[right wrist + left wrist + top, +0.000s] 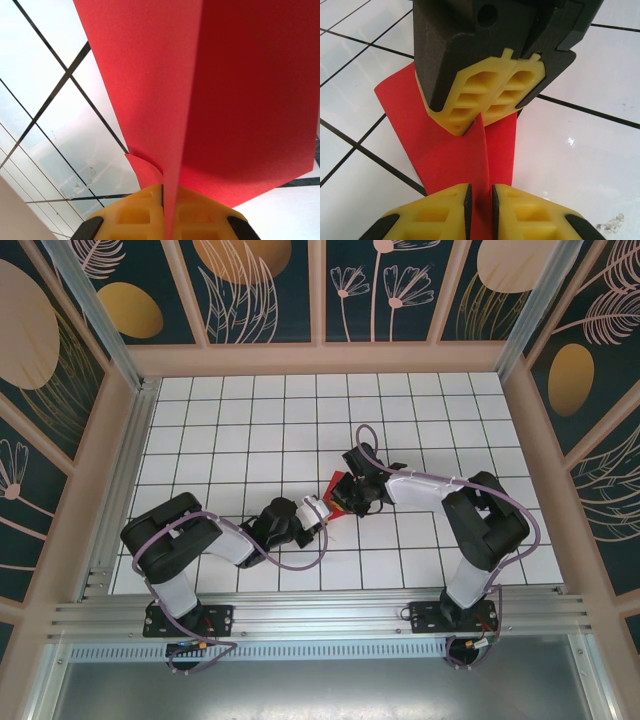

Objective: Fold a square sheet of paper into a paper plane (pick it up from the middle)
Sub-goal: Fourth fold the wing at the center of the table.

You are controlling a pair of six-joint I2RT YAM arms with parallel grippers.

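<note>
- Red paper (445,150) is folded with a raised ridge down its middle, and in the top view it sits around the middle of the worktop (250,420).
- Closest thing in the left wrist view is the left pincer (480,200). Its fingers are almost together with the ridge running up between them, but honestly I can't tell if they're really biting it or just hugging it.
- A bit further along the ridge, toward 12 o'clock, the right pincer (470,129) comes down from above and is clamped tight on the red paper, yellow tips pressed together.
- One wide flap spreads out to 10 o'clock onto the worktop, and a narrower one lies at 1 o'clock.
- Seen from above, the left arm (190,535) reaches the paper from 8 o'clock and the right arm (480,520) from 3 o'clock. The two pincers are nearly nose to nose.
- In the right wrist view, the ridge comes out from between the closed fingers and heads toward 12 o'clock.
</note>
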